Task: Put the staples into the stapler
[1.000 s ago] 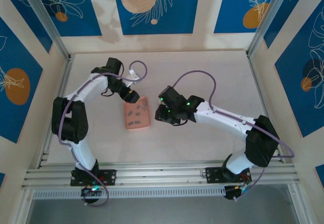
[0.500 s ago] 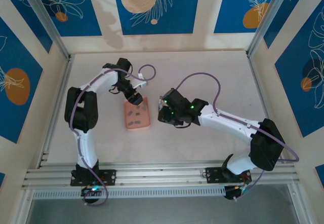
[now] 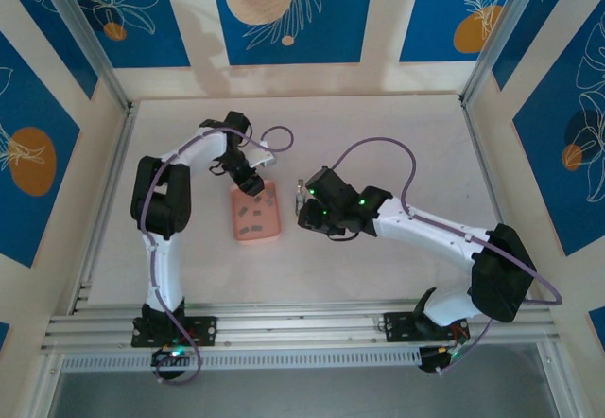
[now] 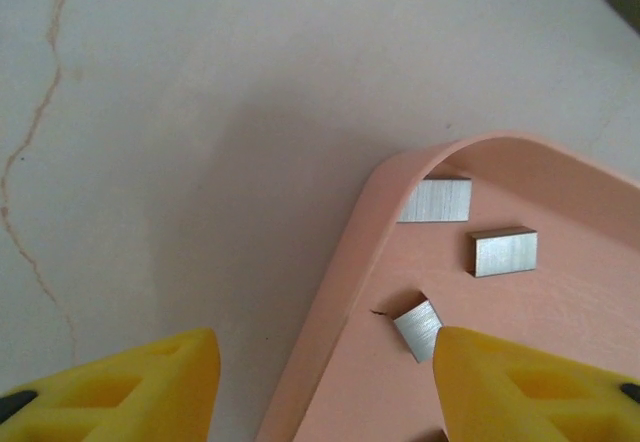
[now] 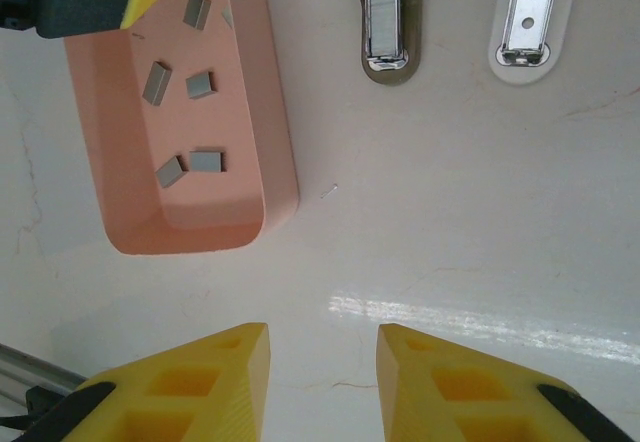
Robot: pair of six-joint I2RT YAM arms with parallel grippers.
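Inside the salmon-pink tray (image 5: 279, 112) lie several small grey staples (image 5: 207, 161), scattered.

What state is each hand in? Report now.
Left hand: open, astride the pink tray wall, holding nothing.
Right hand: open, empty.

No text, label or number can be read anywhere.

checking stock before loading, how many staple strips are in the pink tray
5 staple strips in the right wrist view, all in the tray: one up top, two mid-tray, two at the bottom end. The left gripper may hide more.
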